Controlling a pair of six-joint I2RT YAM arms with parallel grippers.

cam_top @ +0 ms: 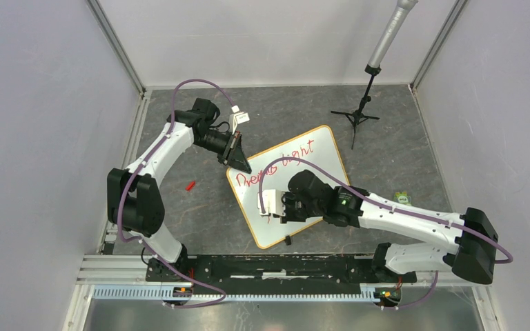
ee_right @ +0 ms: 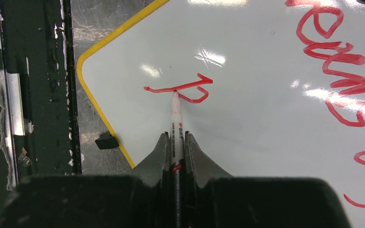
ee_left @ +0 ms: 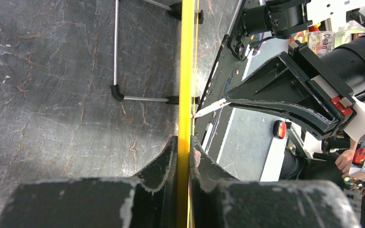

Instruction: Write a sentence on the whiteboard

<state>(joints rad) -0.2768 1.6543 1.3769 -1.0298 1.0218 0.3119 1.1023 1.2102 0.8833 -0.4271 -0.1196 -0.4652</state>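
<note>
Whiteboard (cam_top: pixel 324 162) is held up over the dark mottled table (cam_top: pixel 179 207) between the two arms, turned at a slant. The right gripper (ee_right: pixel 176 137) hangs over its near half with both fingers pinched tight on a slim white marker (ee_right: pixel 175 116). The marker's tip touches the board at the stem of a red stroke shaped like a "p". That is close to the rounded near corner with its yellow rim, where a small black clip (ee_right: pixel 107 141) sits on the edge. Higher up the board runs the rest of the sentence (cam_top: pixel 279 160) in slanted red handwriting. From that gripper the right wrist and forearm stretch off to the right, low and nearly level, to an elbow far out on that side, then fold back to the base at the near rail. The left gripper (ee_left: pixel 185 142) is clamped on the board's yellow edge at its left corner, one finger on either side. Its wrist points down and to the right, and the forearm arcs leftward to a black elbow above the left base. A small red piece (cam_top: pixel 190 185) lies on the table left of the board, and a black tripod stand (cam_top: pixel 359 114) is beyond its far corner
</note>
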